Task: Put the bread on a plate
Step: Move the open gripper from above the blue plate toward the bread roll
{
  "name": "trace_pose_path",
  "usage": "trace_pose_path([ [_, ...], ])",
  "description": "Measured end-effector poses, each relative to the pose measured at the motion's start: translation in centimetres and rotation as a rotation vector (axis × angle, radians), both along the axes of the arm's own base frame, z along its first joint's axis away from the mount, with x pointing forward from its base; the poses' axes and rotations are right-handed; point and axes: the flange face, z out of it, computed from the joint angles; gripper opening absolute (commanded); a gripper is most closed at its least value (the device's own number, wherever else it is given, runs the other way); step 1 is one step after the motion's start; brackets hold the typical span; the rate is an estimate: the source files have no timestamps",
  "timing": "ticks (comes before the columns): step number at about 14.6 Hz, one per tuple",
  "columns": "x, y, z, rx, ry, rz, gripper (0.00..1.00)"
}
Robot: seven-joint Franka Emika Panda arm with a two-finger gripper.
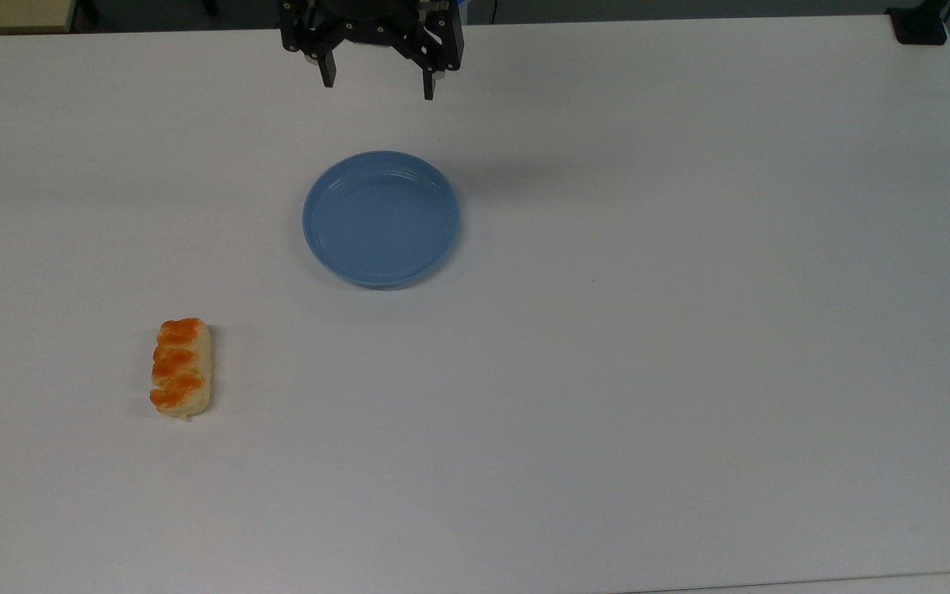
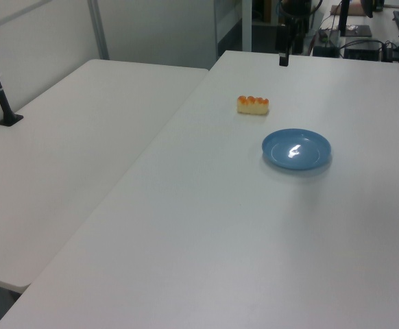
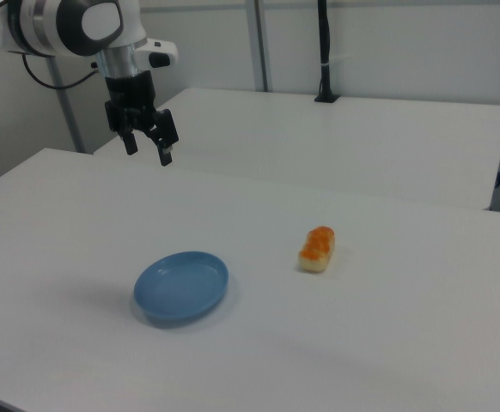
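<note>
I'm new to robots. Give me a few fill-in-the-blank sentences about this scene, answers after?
1. The plate is coloured ____.
2. The bread lies on the ____, apart from the plate.
3. The gripper hangs with its jaws ____.
4. The plate holds ____.

Missing words: blue; table; open; nothing

Setting: my workplace, a lab or office room. Evidence: plain white rectangular worktables (image 2: 83, 151) set side by side, black clamped camera pole (image 3: 324, 51), cluttered desk with cables and electronics (image 2: 364, 41), pale partition walls (image 3: 405, 51)

Two white tables (image 3: 362, 129), pale walls (image 3: 405, 43)
</note>
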Motion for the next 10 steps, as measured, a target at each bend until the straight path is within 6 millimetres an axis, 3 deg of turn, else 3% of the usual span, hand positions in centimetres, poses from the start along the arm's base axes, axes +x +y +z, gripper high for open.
trace_pose_path([
  [10, 0.04, -0.67, -0.20, -0.002, 0.004, -0.005, 1.00],
])
